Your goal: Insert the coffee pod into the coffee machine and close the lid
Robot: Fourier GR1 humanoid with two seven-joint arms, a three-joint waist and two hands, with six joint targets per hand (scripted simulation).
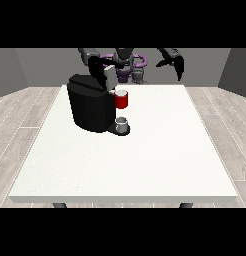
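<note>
- The coffee machine (91, 106) stands on the far left part of the white table (145, 160), a black rounded body with a red section (122, 100) at its front.
- The pod cannot be picked out with certainty; nothing pod-like lies loose on the table, and whether it sits inside the machine or in the hand cannot be told.
- A light grey flap, apparently the lid (110, 77), stands up at the machine's top right, tilted rather than flat.
- The hand at the view's left (98, 67) hangs over the machine's top, right by the lid; it overlaps the lid, but whether it touches or holds it cannot be told, and how far it is open cannot be told either.
- A small grey cup (122, 124) rests on the machine's base, directly below the red section.
- The hand at the view's right (176, 64) hovers above the table's far edge, well apart from the machine, its fingers hanging downward, relaxed, holding nothing.
- The robot's torso (126, 64) shows behind the table, between the two arms.
</note>
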